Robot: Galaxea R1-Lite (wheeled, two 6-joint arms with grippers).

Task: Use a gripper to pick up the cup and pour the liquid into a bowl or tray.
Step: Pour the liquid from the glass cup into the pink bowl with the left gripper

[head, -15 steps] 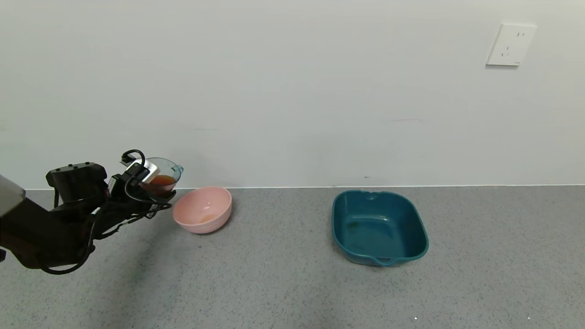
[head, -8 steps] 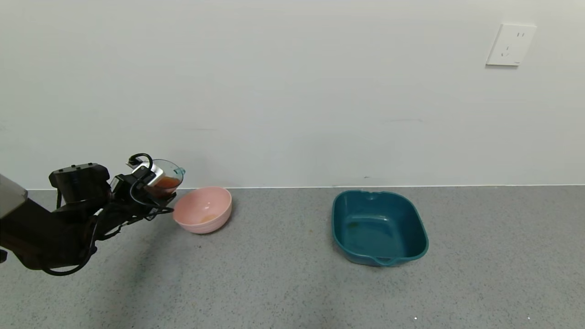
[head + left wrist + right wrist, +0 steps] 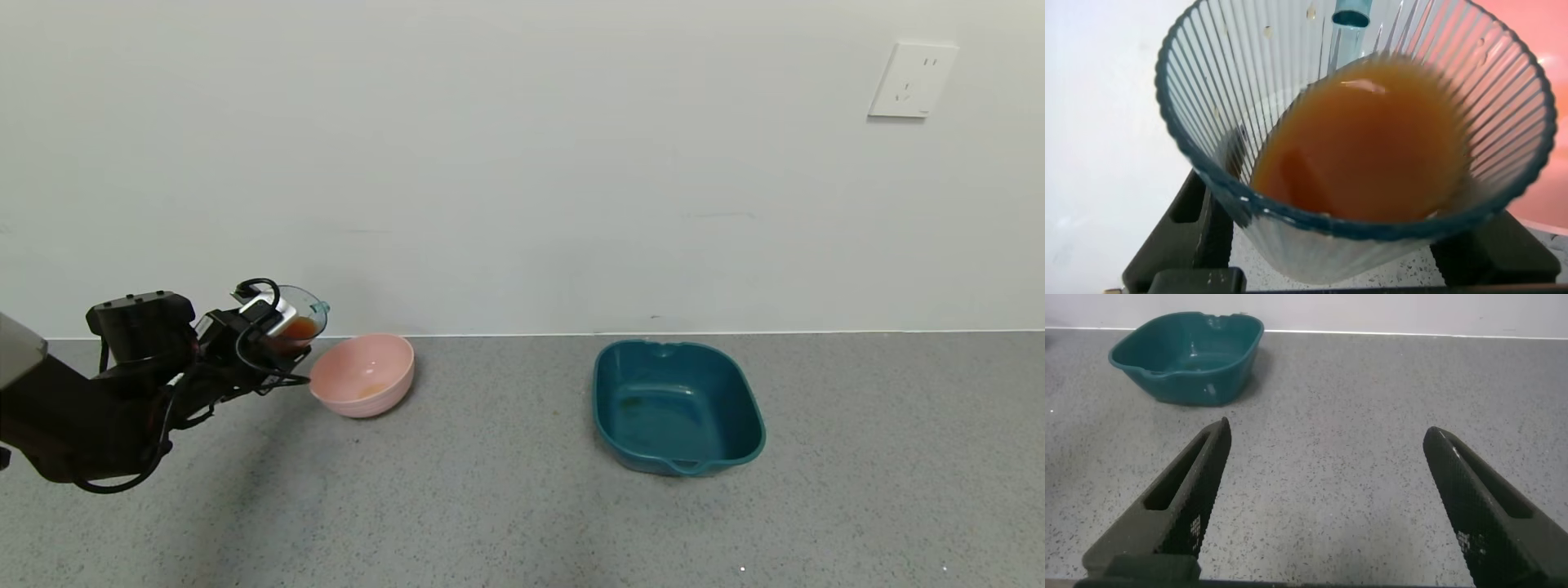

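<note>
Grey speckled floor (image 3: 522, 490) runs up to a plain white wall (image 3: 490, 163). Against this wall the left gripper (image 3: 273, 331) holds the cup (image 3: 295, 314) in the air, its fingers closed on the cup's sides. The cup is clear blue plastic with thin vertical ribs, and it is tilted toward the bowl (image 3: 362, 376). The liquid (image 3: 1364, 143) inside is orange-brown and cloudy (it fills only the lower part and leans to the bowl's side). The pale pink bowl stands on the floor just beside the cup and lower than it. A teal tray (image 3: 678, 407) is well apart from the bowl. The right gripper (image 3: 1331, 506) hangs over the floor near the tray, fingers spread wide.
</note>
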